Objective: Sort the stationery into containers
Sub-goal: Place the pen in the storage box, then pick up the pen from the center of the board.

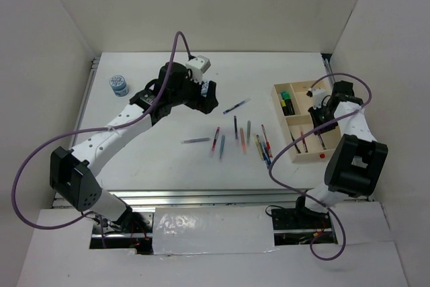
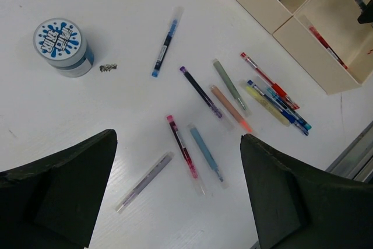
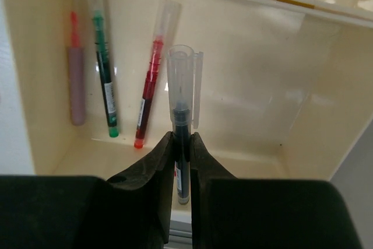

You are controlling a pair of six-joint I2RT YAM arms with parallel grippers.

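My right gripper (image 3: pixel 182 144) is shut on a dark pen with a clear cap (image 3: pixel 182 86), held over a compartment of the pale wooden tray (image 3: pixel 250 109). A pink-grey pen (image 3: pixel 76 80), a green pen (image 3: pixel 105 80) and a red pen (image 3: pixel 148 91) lie in that compartment. My left gripper (image 2: pixel 178 202) is open and empty above several loose pens on the table: grey (image 2: pixel 143 182), pink (image 2: pixel 183 153), light blue (image 2: pixel 205 154), purple (image 2: pixel 201 93) and orange (image 2: pixel 230 108). From above, the left gripper (image 1: pixel 205 99) is at centre-left and the right gripper (image 1: pixel 321 120) is over the tray (image 1: pixel 295 159).
A round blue-white pot (image 1: pixel 119 85) stands at the far left, also in the left wrist view (image 2: pixel 63 46). A blue pen (image 1: pixel 236 106) lies alone mid-table. A pen cluster (image 1: pixel 265 146) lies beside the tray's left wall. Highlighters (image 1: pixel 287 101) sit in the tray's far left compartment. White walls enclose the table.
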